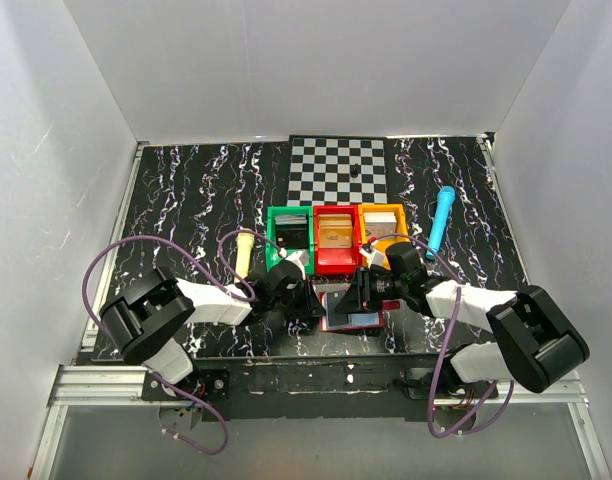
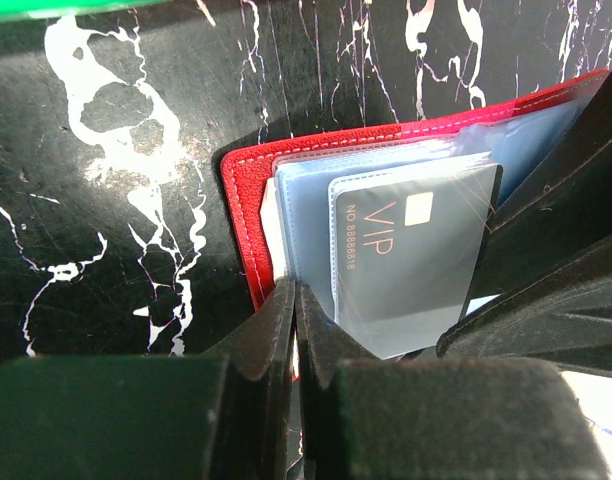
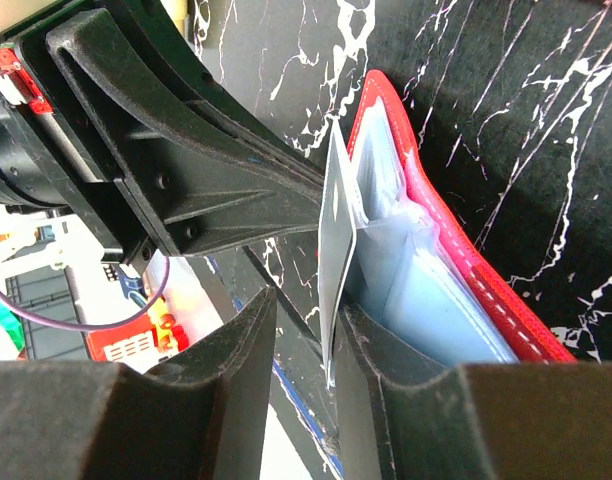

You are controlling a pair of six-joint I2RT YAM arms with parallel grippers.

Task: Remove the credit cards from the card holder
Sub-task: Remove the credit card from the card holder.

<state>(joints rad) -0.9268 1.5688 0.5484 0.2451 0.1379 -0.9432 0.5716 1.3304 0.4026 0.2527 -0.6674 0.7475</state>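
Card holder [image 2: 248,200] lies open at the near edge of the table [image 1: 186,200], just before the red bin [image 1: 337,240]. Left gripper [image 2: 295,310] is clamped on its sleeve edge; right gripper [image 3: 306,340] has jaws apart around the VIP card [image 2: 406,250]. If that clamp slips, we'd see the whole holder drag along with the card. Both grippers crowd one spot and could knock.
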